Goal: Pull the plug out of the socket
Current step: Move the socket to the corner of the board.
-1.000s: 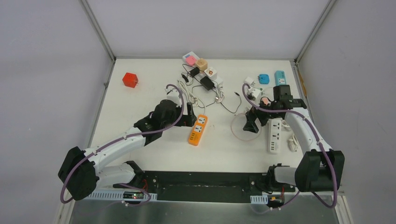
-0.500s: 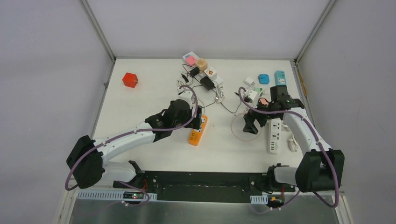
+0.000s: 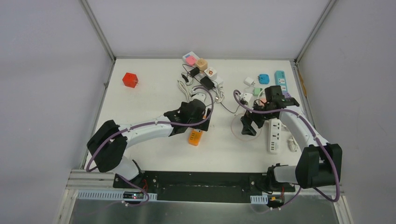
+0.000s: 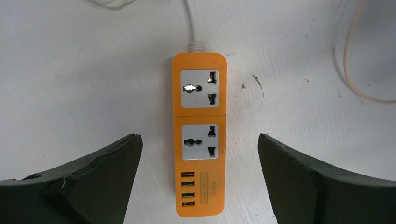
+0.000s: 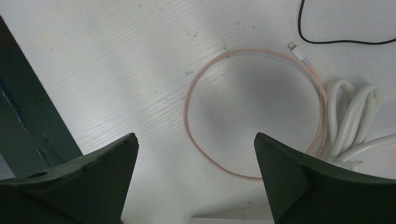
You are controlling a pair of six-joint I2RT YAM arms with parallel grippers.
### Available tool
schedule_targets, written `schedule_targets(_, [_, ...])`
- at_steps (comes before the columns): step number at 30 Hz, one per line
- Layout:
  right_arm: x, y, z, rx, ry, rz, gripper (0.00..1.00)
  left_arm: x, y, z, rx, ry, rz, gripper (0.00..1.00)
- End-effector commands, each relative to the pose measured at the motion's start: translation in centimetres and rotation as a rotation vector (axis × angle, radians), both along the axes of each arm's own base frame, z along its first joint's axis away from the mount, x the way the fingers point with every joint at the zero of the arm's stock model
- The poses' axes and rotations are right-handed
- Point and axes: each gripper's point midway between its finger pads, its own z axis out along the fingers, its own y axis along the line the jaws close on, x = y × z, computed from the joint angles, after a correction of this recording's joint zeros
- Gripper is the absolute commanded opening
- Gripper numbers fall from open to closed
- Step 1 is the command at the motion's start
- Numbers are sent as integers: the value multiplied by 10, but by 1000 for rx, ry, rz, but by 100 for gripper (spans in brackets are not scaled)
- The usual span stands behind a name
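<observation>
Left pincer (image 4: 198,140) hung wide open over the orange power strip (image 4: 199,116), a finger either side and clear of it, mid-bench (image 3: 140,102). Over on the right, the right pincer (image 5: 195,137) gaped just as wide above the pink cable loop (image 5: 185,112).
</observation>
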Motion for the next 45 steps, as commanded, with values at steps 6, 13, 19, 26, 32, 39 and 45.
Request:
schedule_targets(6, [-1, 1, 0, -17, -10, 35, 100, 16, -11, -7, 63, -23, 18, 99])
schedule_targets(13, [-2, 0, -3, -25, -2, 37, 100, 18, -14, -22, 98, 2, 11, 97])
schedule_targets(19, [-2, 0, -3, -27, 0, 37, 100, 17, -17, -34, 115, 25, -1, 92])
schedule_targets(26, [-2, 0, -4, -30, 7, 37, 100, 15, -21, -49, 129, 62, -16, 87])
schedule_targets(32, [-2, 0, -4, -30, 7, 39, 100, 15, -22, -56, 143, 75, -17, 83])
schedule_targets(39, [-3, -1, -4, -32, 9, 40, 100, 14, -23, -64, 160, 93, -25, 70])
schedule_targets(45, [-3, -1, -5, -33, 13, 42, 100, 13, -23, -67, 172, 108, -34, 41])
